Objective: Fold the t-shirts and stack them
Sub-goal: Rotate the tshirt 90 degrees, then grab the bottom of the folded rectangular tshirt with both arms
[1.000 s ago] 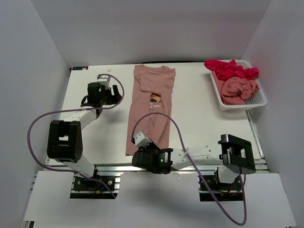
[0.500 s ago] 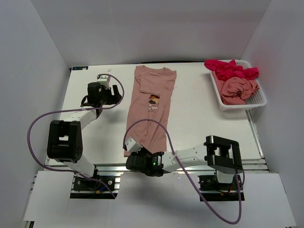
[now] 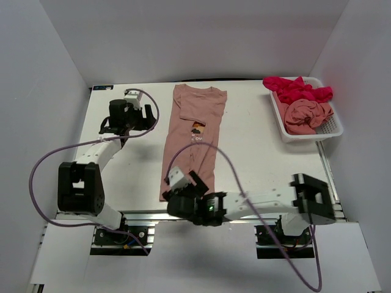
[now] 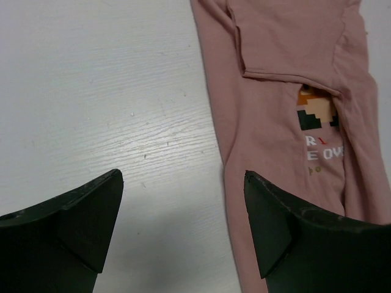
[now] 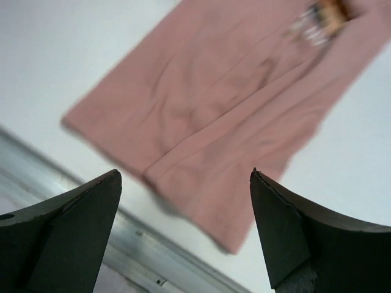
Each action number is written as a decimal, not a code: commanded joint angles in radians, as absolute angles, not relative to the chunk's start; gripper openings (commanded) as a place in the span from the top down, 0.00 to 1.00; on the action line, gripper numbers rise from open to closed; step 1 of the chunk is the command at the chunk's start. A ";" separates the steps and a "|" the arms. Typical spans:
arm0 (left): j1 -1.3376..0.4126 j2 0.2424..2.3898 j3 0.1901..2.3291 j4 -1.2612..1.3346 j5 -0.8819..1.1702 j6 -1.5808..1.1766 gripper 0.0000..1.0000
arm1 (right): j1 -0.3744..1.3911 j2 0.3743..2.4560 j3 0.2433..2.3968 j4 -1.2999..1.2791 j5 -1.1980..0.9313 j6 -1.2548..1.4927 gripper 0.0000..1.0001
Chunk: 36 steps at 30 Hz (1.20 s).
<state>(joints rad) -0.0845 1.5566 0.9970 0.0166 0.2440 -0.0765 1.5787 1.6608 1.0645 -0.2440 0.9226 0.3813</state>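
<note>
Salmon-pink t-shirt (image 3: 194, 140) lies folded lengthwise; left gripper (image 4: 182, 177) spread wide at its 9 o'clock, right gripper (image 5: 184, 174) spread wide at 6 o'clock.

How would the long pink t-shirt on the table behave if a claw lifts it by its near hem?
Probably floppy: the pink t-shirt lies flat with soft creases and folded-in sides, so it would likely sag and its folds may open. It seems light, being thin cloth. Pushed, it would probably bunch up on the table.
</note>
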 commanded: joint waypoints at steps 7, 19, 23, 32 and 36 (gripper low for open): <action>-0.101 1.232 0.873 -0.360 0.327 0.181 0.09 | 1.372 1.283 0.942 -0.584 1.128 0.655 0.11; -0.112 1.239 0.822 -0.631 0.413 0.374 0.10 | 1.269 1.175 0.661 -0.382 0.706 0.701 0.11; -0.129 1.305 0.847 -0.598 0.471 0.327 0.09 | 1.261 1.198 0.650 -0.290 0.648 0.646 0.15; -0.291 1.453 0.873 -0.611 0.443 0.373 0.13 | 1.249 1.379 0.716 -0.199 0.532 0.588 0.16; -0.314 1.493 0.888 -0.646 0.472 0.365 0.13 | 1.240 1.411 0.727 -0.204 0.525 0.584 0.16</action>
